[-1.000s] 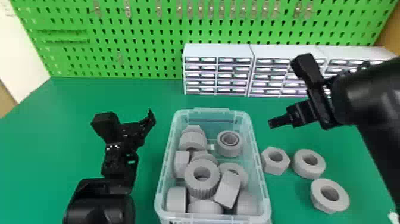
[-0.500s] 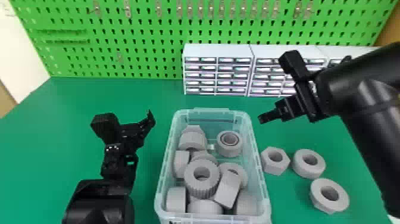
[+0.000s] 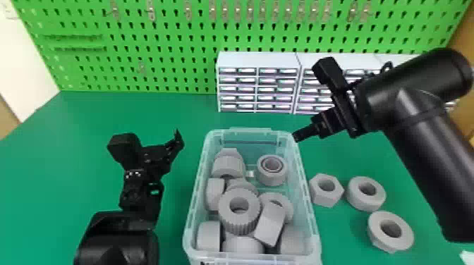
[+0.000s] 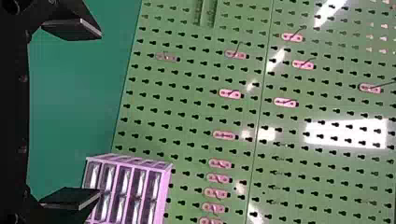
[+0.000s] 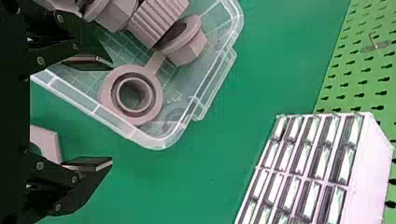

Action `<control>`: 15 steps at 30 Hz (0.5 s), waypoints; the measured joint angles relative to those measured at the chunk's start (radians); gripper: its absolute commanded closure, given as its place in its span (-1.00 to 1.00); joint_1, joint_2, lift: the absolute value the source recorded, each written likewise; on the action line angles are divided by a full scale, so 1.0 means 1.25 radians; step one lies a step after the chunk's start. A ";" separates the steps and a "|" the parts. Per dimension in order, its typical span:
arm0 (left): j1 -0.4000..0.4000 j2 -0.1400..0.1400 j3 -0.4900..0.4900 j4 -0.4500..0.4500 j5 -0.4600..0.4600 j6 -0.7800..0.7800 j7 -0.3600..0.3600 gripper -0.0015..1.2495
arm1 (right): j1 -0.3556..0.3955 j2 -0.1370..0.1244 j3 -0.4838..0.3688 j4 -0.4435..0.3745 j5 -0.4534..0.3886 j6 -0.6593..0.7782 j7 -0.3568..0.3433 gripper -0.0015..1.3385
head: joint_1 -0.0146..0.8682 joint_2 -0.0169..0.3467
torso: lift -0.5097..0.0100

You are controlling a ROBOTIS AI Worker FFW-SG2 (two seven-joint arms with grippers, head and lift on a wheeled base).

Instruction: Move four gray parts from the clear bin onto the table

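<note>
three gray parts (image 3: pixel 376 201) lie on the counter (image 3: pixel 88 116) beside one clear bin (image 3: pixel 254 259) of more pieces (image 3: pixel 269 225), left gripper (image 3: pixel 178 138) and right gripper (image 3: pixel 297 136) each with two fingers spread

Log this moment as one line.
right gripper open, near far right corner of clear bin | three gray parts on table | left gripper open

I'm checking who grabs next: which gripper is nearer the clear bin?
Right. The right gripper is at the far right corner of the clear bin; the left gripper hangs left of it, apart.
</note>
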 measured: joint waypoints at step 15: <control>-0.001 0.001 0.003 0.000 -0.001 0.000 0.000 -0.84 | -0.041 0.009 0.092 0.037 -0.059 -0.016 0.000 -0.23 | 0.60 -0.51 | 0.76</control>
